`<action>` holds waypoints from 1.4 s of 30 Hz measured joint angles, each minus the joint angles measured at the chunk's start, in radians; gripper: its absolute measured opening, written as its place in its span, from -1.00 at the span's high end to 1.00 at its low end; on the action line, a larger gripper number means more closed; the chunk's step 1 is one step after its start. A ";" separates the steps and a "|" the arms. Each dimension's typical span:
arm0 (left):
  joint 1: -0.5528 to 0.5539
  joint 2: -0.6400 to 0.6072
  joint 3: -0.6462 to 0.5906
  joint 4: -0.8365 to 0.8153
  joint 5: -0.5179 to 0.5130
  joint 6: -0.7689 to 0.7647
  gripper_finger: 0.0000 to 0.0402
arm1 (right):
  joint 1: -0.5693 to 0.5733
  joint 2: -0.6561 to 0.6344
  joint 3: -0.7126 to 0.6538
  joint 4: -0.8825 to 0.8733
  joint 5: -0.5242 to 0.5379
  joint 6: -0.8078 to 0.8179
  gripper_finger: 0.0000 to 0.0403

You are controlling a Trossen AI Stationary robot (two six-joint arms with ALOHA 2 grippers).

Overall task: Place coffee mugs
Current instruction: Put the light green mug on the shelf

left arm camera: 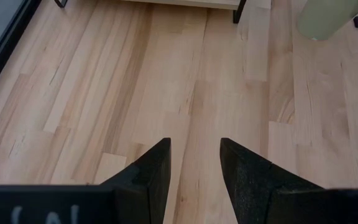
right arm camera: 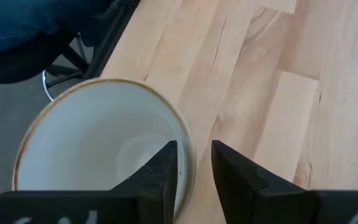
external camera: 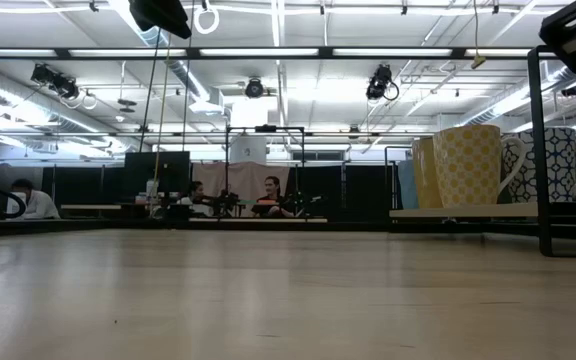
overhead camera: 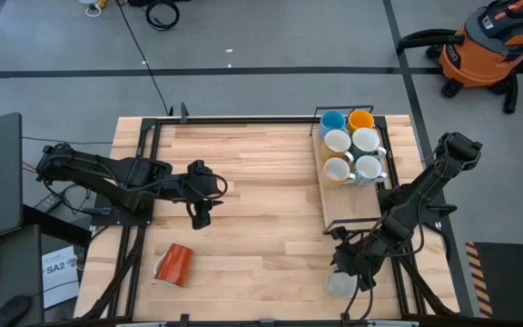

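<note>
Item: cream mug, near bench's front right corner. My right gripper straddles its rim, one finger inside, seemingly not yet clamped. Close squarely, then lift straight. Left gripper spread, empty, mid-bench. Red mug lies front left.

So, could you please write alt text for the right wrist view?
The right pincer straddles the rim of a cream mug, one finger inside and one outside, at the edge of the wooden table.
</note>
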 joint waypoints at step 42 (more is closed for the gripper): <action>0.000 0.000 0.000 0.000 0.000 0.000 0.28 | -0.064 0.002 0.223 0.028 0.003 0.165 0.87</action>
